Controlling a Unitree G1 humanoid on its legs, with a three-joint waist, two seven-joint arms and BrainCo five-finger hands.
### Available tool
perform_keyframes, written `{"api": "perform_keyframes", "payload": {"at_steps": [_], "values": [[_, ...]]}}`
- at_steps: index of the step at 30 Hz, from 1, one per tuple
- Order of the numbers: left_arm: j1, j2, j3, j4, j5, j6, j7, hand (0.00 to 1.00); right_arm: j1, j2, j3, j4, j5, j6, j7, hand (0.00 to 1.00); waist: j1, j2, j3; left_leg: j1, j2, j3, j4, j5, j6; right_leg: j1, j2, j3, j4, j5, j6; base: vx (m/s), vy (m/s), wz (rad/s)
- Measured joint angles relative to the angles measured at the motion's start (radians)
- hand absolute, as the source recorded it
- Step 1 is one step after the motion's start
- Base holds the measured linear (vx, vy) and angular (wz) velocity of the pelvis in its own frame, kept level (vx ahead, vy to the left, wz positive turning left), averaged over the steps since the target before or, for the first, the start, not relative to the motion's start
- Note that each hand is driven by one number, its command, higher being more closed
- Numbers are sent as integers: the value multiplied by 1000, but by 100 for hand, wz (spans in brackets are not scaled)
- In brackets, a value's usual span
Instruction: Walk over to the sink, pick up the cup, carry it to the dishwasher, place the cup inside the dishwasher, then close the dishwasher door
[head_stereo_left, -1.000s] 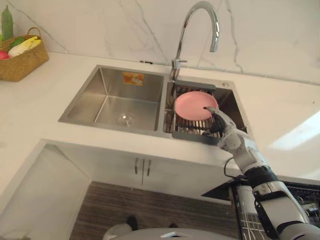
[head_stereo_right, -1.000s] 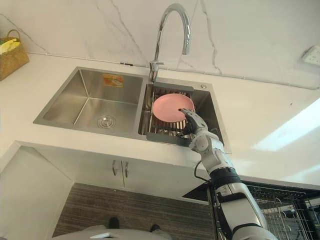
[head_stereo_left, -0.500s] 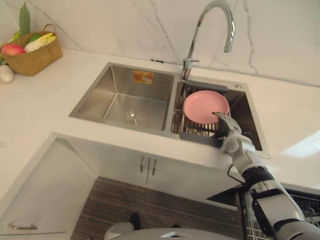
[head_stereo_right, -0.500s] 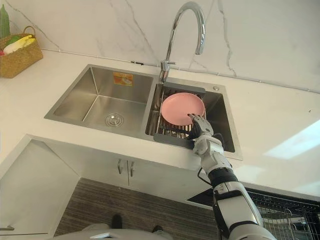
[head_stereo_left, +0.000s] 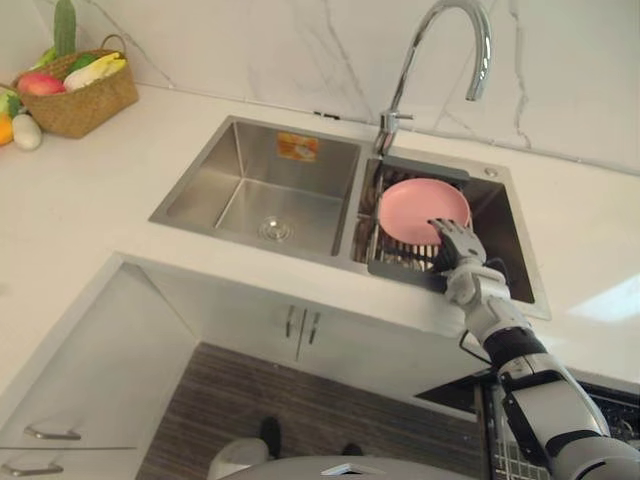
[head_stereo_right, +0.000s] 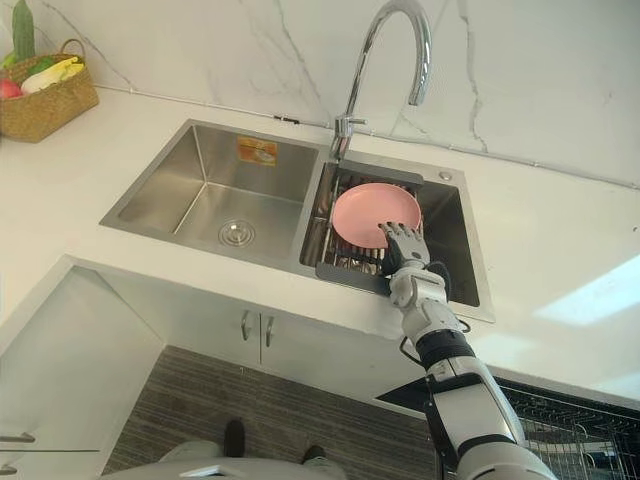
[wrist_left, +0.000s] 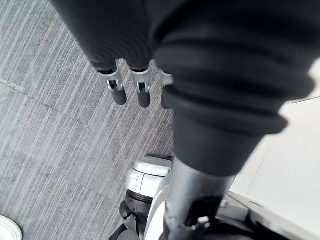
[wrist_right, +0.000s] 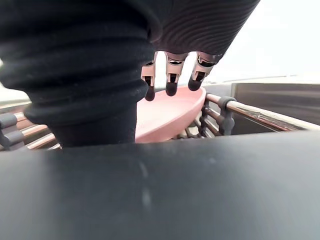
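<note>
**Over the sink's right basin, an open right hand reaches to a pink plate**

At the kitchen counter, seen from above, a white worktop (head_stereo_left: 90, 210) holds a steel double sink (head_stereo_left: 205, 165) under a tall curved tap (head_stereo_left: 447, 35). A dark dish rack (head_stereo_left: 400, 268) with metal bars sits in the right basin. On it rests a round pink plate (head_stereo_left: 415, 205), the one piece of tableware in the sink.

From the lower right, the robot's right arm stretches up over the front edge of the sink. The right hand (head_stereo_left: 459, 256) lies above the near right edge of the plate, with its fingers straight and spread a little, pointing toward the back wall. It has hold of nothing. From the camera on that wrist, the dark fingertips (wrist_right: 171, 89) sit just above the plate's rim; whether they touch it cannot be told.

The left hand (wrist_left: 127, 75) hangs low above a grey striped floor (wrist_left: 55, 150), its fingers loose and pointing down, carrying nothing.

Far to the left, near the wall, stands a woven basket (head_stereo_left: 85, 100) filled with fruit and vegetables. Below the sink are white cabinet doors (head_stereo_left: 260, 320). To their right, beside the right arm, an open dishwasher (head_stereo_right: 565, 435) shows part of its wire rack.
</note>
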Motion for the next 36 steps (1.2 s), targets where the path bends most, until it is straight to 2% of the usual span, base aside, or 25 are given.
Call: {"api": "perform_keyframes", "payload": {"at_steps": [6, 10, 12, 15, 18, 20, 23, 27, 33, 36], "values": [[0, 0, 0, -3, 5, -2, 0, 0, 0, -9, 18, 0, -39, -26, -38, 0, -4, 0, 7, -4, -4, -2, 0, -1, 1, -1, -6, 2, 8, -4, 4, 2, 17, 0], [0, -1, 0, -8, 18, -3, -1, 0, 0, -27, 49, 0, -20, -18, -59, 0, -2, 0, 12, -3, -6, -2, 0, -2, 2, -2, -8, 3, 12, -5, 5, 0, 0, 0], [0, -1, 0, -9, 18, -3, -1, 0, 0, -34, 48, -1, 63, -5, -75, 0, -2, 1, 14, -3, -6, -1, 0, -2, 2, -2, -8, 4, 14, -5, 5, 0, 0, 0], [0, -4, 0, -9, 18, -7, -1, 0, 0, -41, 16, -1, 323, 24, -108, 0, -3, 5, 17, 0, -6, 1, 0, -2, 2, -2, -8, 10, 15, -5, 5, 9, 9, -2], [0, -14, 1, -9, 19, -14, 0, 0, 0, -27, -78, -1, 538, 25, -111, 0, -8, 19, 25, 2, -5, 12, 0, -2, 2, -9, -8, 26, 19, -4, 5, 11, 17, -12], [1, -18, 1, -9, 20, -14, 1, 0, 0, -15, -120, -1, 602, 25, -111, 0, -15, 25, 29, 3, -5, 13, 0, -2, 2, -9, -8, 28, 20, -3, 5, 5, 7, -4], [3, -22, 2, -10, 21, -14, 4, 0, 0, 11, -183, -23, 640, 25, -114, 0, -25, 30, 30, 5, -4, 16, 0, -2, 2, -9, -8, 31, 20, -2, 4, 12, 3, -1], [5, -28, 2, -17, 26, -14, 7, 0, 0, 13, -256, -196, 652, 17, -118, 0, -22, 40, 29, 25, 1, 37, 0, -2, 2, -2, -4, 49, 19, 7, 2, 43, 1, -10], [4, -27, 2, -17, 39, -14, 11, 0, 0, 52, -274, -294, 693, 22, -116, 0, -31, 39, 29, 40, 12, 63, 0, -7, -2, 1, 6, 77, 16, 7, -3, 8, -14, -16], [1, -26, 2, -17, 39, -13, 12, 0, 2, 58, -282, -334, 753, 27, -114, 0, -34, 39, 29, 48, 18, 72, 0, -9, -5, 5, 12, 85, 13, 8, -6, -8, -13, -11]]}}
